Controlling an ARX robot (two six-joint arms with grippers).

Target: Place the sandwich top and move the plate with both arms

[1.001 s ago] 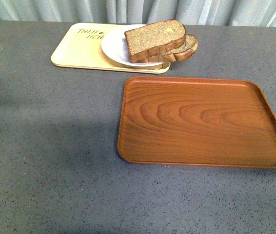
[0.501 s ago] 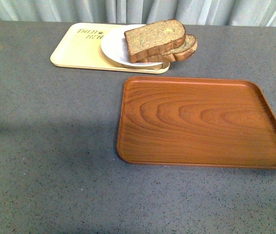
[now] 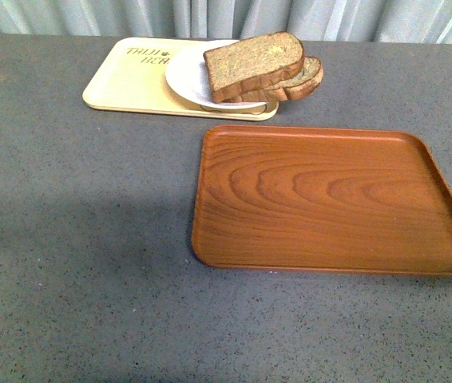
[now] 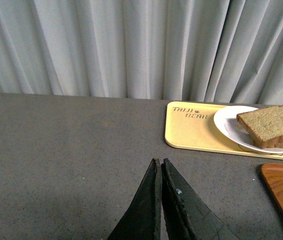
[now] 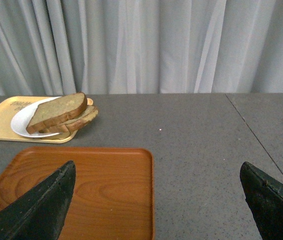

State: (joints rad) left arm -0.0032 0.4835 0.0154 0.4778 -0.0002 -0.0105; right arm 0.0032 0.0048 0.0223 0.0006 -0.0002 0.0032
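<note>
The sandwich top (image 3: 254,62), a thick squarish brown speckled slice, leans on a smaller domed slice (image 3: 299,82) at the right rim of the white plate (image 3: 184,76). The plate rests on the yellow bear tray (image 3: 134,76) at the back of the table. The sandwich top (image 4: 271,125) and plate (image 4: 227,124) also show in the left wrist view, and both (image 5: 56,111) (image 5: 19,124) in the right wrist view. My left gripper (image 4: 160,162) is shut and empty over bare table, well short of the tray. My right gripper (image 5: 157,170) is open wide, empty, short of the wooden tray. Neither arm shows in the front view.
A brown wood-grain tray (image 3: 330,195) lies in front of the plate, right of centre. It also shows in the right wrist view (image 5: 96,190). Grey speckled table (image 3: 74,239) spreads to the left. A pale curtain (image 4: 131,45) hangs behind the table.
The bread, plate and trays have not moved. A soft shadow on the table's left side has shifted toward the near edge.
</note>
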